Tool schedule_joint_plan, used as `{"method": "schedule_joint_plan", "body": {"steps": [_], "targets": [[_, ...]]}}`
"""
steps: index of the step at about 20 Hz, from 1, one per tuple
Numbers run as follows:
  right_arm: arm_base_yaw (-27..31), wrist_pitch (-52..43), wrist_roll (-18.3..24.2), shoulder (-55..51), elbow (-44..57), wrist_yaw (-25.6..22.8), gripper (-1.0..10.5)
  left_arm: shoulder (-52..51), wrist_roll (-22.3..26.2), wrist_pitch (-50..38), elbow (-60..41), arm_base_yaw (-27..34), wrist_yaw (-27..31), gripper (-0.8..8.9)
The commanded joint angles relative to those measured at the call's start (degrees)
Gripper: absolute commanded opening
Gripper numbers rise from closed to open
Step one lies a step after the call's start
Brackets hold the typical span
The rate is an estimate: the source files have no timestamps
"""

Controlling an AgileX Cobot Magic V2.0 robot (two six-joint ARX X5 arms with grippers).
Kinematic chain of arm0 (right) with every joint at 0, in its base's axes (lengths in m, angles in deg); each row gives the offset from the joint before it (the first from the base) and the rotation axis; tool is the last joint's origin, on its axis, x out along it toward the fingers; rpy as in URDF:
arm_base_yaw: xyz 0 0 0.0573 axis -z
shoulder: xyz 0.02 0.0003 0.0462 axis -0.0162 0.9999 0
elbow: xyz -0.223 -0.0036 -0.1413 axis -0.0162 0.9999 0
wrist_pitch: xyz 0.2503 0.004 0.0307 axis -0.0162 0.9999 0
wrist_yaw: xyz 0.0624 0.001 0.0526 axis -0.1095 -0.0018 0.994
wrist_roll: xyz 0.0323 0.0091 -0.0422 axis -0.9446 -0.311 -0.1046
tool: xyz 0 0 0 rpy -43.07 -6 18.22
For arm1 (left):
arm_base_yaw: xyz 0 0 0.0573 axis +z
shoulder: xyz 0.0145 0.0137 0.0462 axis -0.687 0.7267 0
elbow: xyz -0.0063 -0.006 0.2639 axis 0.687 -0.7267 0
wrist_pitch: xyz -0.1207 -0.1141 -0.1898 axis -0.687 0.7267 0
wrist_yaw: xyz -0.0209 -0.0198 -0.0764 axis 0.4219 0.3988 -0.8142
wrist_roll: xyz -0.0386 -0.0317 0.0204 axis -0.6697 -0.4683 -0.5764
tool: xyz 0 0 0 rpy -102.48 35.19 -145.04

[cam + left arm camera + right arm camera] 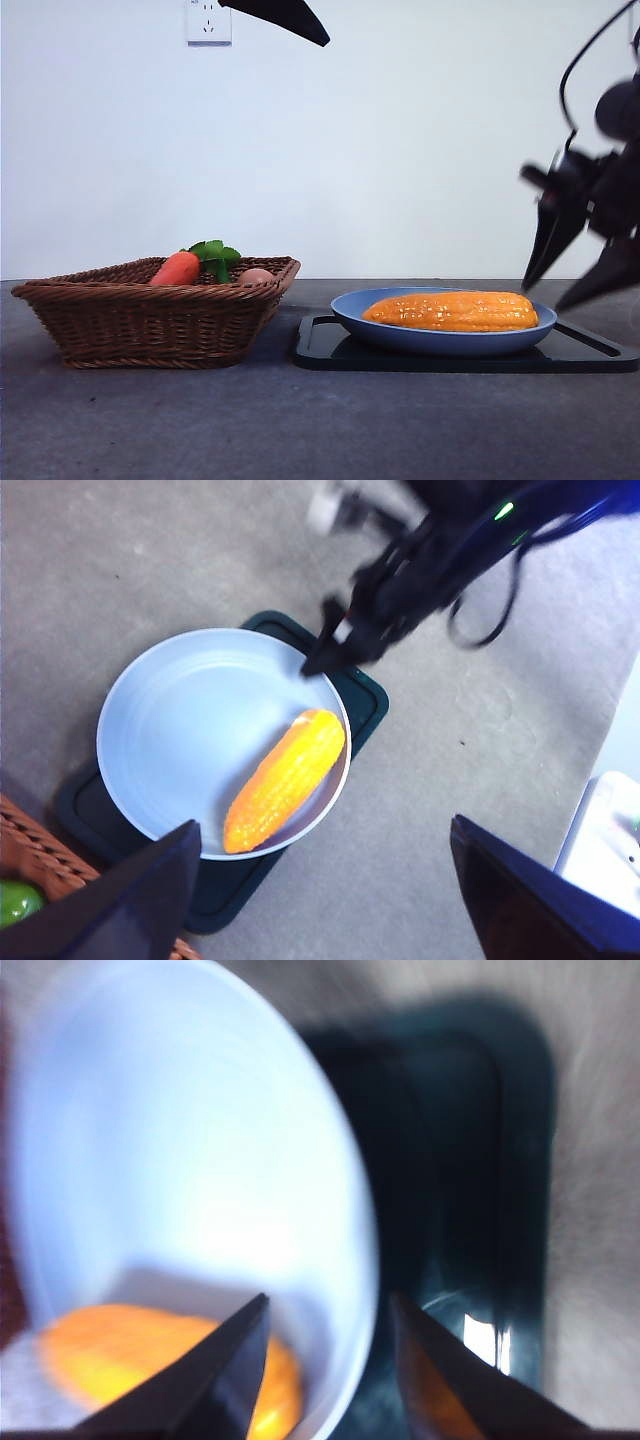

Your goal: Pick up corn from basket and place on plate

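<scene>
While the corn lies lengthwise in the plate, my right gripper hangs in the air beside the plate's rim, apart from both. Its jaws stand parted with nothing between them. From the right wrist view, the jaws frame the plate's edge, with the corn showing orange below the one jaw and the black tray below the other; this picture is blurred.

The plate rests on the black tray, which lies flat on the grey table. From the left wrist view, the corn lies toward one side of the plate, one end close to the rim. My right gripper appears there as a dark, blurred shape with its tip over the plate's rim.

My left gripper waits high above the table, jaws spread wide and holding nothing. In the front view it shows only as a black tip at the top edge.

The basket stands on the table just beside the tray, not touching it. A carrot with green leaves lies inside, and a pale rounded item shows just above the rim; what it is I cannot tell. A white wall socket is mounted on the wall behind.
</scene>
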Motion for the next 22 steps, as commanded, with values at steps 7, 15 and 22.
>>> {"method": "schedule_joint_plan", "body": {"steps": [7, 15, 22], "targets": [[-2.43, 16.74, 9.86, -26.12, -1.14, 0.17, 2.0, 0.26, -0.04, 0.00, 1.62, -0.37, -0.22, 4.03], [-10.08, 31.45, 14.73, -40.87, -1.14, 0.09, 1.1, 0.26, -0.09, 2.01, 1.60, -0.37, -0.22, 2.15], [-11.34, 32.09, 18.64, -41.44, -1.09, 0.15, 0.0, 0.26, -0.07, 3.21, 1.60, -0.37, -0.22, 0.08]]}}
